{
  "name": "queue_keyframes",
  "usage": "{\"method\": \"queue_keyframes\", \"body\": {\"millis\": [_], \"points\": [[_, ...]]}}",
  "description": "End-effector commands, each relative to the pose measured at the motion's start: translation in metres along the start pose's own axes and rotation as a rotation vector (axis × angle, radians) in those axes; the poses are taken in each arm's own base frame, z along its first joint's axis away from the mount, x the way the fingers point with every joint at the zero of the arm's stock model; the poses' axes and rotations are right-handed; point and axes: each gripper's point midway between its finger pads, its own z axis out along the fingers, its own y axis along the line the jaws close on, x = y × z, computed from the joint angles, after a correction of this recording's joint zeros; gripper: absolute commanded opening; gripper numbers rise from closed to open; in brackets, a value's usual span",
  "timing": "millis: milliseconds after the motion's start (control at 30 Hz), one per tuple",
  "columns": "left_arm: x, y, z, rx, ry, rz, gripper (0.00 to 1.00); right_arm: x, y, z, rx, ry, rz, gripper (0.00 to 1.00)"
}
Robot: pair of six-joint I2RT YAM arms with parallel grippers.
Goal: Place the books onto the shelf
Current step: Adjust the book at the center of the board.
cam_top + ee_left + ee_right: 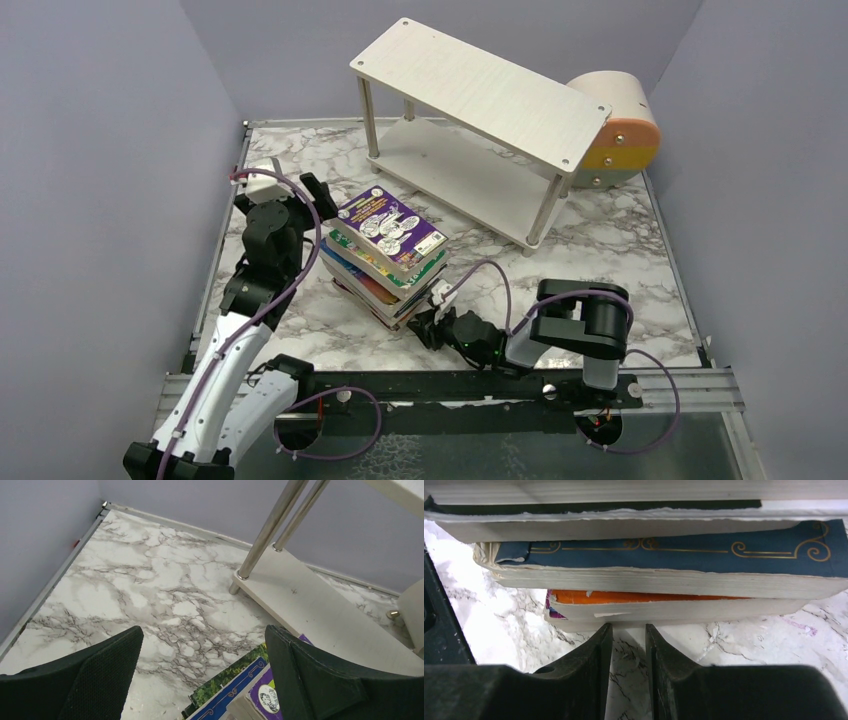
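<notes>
The books [385, 255] lie in a skewed stack mid-table, topped by a purple cartoon cover [392, 225]. The shelf [480, 90] stands behind them with both boards bare. My right gripper [432, 318] lies low at the stack's near right corner. In the right wrist view its jaws [629, 626] stand nearly together, a thin slit of marble between them, tips at the orange bottom book's page edge under the blue book [674, 552]. My left gripper [312, 190] hovers open at the stack's far left corner [235, 685], holding nothing.
A round beige-and-orange box [620, 130] sits behind the shelf's right end. Grey walls close in the marble table [620, 260] on three sides. The shelf's lower board [310, 610] and metal legs [265, 535] lie just beyond my left gripper.
</notes>
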Motion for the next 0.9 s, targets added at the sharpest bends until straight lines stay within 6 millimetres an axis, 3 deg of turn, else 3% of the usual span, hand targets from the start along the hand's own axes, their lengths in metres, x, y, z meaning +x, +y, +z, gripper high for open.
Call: {"method": "queue_keyframes", "body": {"millis": [0,467,867], "points": [[0.011,0.006,0.007,-0.042,0.004,-0.025,0.86,-0.001,0.002,0.006,0.021,-0.033,0.012,0.29],[0.04,0.039,0.023,-0.243,0.029,-0.022,0.93,-0.022,-0.024,-0.028,0.135,-0.067,0.053,0.29],[0.042,0.034,0.046,-0.155,0.1,-0.109,0.99,-0.035,-0.029,-0.041,0.153,-0.067,0.041,0.3]]}}
